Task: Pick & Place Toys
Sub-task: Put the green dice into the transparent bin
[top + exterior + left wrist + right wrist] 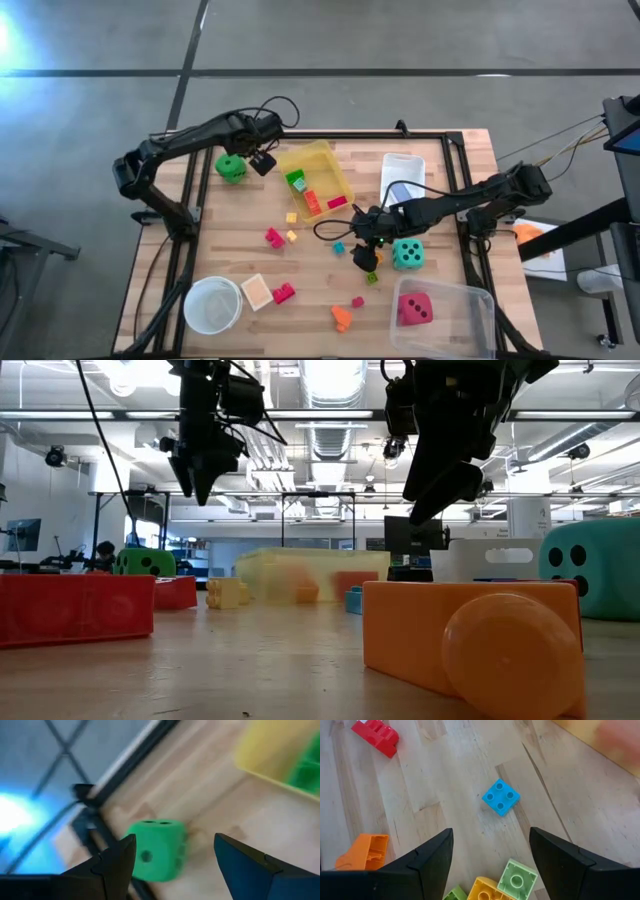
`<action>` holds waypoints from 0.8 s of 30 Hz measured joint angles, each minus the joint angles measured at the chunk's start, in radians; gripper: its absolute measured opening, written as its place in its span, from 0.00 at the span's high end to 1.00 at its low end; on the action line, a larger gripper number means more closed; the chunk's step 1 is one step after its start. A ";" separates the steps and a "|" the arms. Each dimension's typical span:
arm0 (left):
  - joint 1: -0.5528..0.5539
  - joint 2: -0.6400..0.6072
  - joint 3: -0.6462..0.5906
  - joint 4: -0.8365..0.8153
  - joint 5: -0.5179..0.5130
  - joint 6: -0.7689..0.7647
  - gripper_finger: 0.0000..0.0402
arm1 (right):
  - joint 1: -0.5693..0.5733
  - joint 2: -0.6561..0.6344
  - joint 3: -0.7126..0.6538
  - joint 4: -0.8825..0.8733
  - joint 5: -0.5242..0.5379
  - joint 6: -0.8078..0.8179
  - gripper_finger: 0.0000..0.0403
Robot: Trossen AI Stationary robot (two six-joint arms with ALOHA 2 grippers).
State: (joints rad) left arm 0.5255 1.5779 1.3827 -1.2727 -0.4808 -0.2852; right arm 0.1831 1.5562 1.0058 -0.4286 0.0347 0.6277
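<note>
1. The table (250, 262) carries everything, with toys scattered across its middle because sorting is only partly done, by my judgement.
2. The clear bin (470, 300) sits at the near right corner and already holds the pink-red die (414, 309), so I take it as a drop place for the big pieces.
3. The yellow bin (335, 165) lies tilted near the middle of the far side, with green and red blocks inside, which suggests small blocks go there.
4. The white bowl (211, 305) stands at the near left corner, just beside a small white tray (256, 291) with a pale orange inside.
5. The green die (231, 167) rests on the table at the far left edge, just beside the yellow bin. My left jaws (172, 852) hover high between it and the bin, open and holding nothing, not lined up to straddle it.
6. The teal die (406, 254) sits on the table near the clear bin, just beside my right arm.
7. My right jaws (490, 852) hang open and empty above the table's middle, facing down at the small pieces.
8. The blue block (500, 797) lies studs up between the fingers' line of sight, apart from the rest, so I judge it the easiest target.
9. An orange block (365, 852), a pale green block (518, 879) and a red block (376, 737) lie around it, near but not touching it.
</note>
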 joint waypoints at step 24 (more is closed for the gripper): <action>0.002 0.009 0.000 -0.018 -0.103 0.043 0.33 | 0.000 0.000 0.000 0.000 0.000 0.000 0.37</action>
State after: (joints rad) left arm 0.5270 1.5871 1.3823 -1.2911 -0.5835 -0.2424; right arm 0.1829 1.5562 1.0058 -0.4286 0.0349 0.6277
